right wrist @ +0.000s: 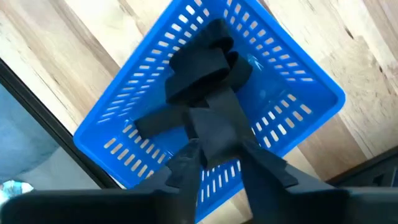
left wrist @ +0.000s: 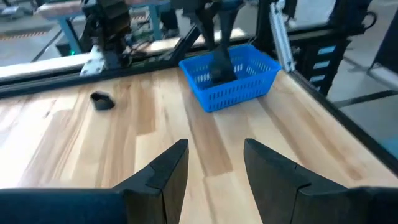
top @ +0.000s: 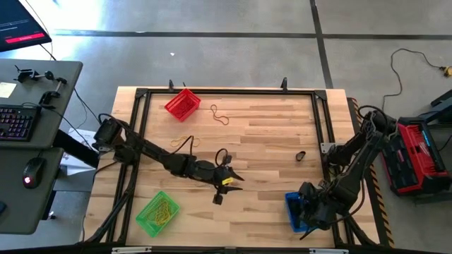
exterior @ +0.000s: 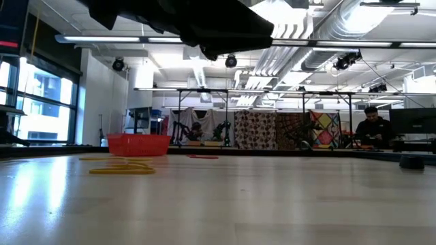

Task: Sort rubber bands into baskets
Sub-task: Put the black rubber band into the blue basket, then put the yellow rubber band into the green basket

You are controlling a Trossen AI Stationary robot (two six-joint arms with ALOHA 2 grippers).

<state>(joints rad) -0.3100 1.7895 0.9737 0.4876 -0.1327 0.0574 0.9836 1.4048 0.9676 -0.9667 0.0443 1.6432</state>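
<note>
My right gripper [right wrist: 221,165] points down into the blue basket [right wrist: 292,74] at the table's near right corner [top: 293,212], its fingers apart. Several black rubber bands [right wrist: 199,62] lie heaped in the basket, and one band's strip [right wrist: 217,134] runs up between the fingertips. My left gripper [left wrist: 217,168] hovers open over the table's middle [top: 229,180], nothing between its fingers. The red basket [top: 182,104] stands far left, and the green basket [top: 157,212], with yellow bands in it, near left. Loose on the wood are a red band [top: 220,115], a yellow band [top: 182,141] and a black band [top: 301,156]. My right gripper comes from above with its fingers on either side of the near end of a black band's strip [right wrist: 214,149]. The rest of that band lies on the pile in the blue basket. Whether the fingers touch the band, I cannot tell.
A dark metal frame [top: 233,92] runs around the tabletop. The bare wood between the three baskets holds only the loose bands. Beyond the left edge stands a desk with a keyboard [top: 14,121]; a red and black machine [top: 417,155] sits right of the table.
</note>
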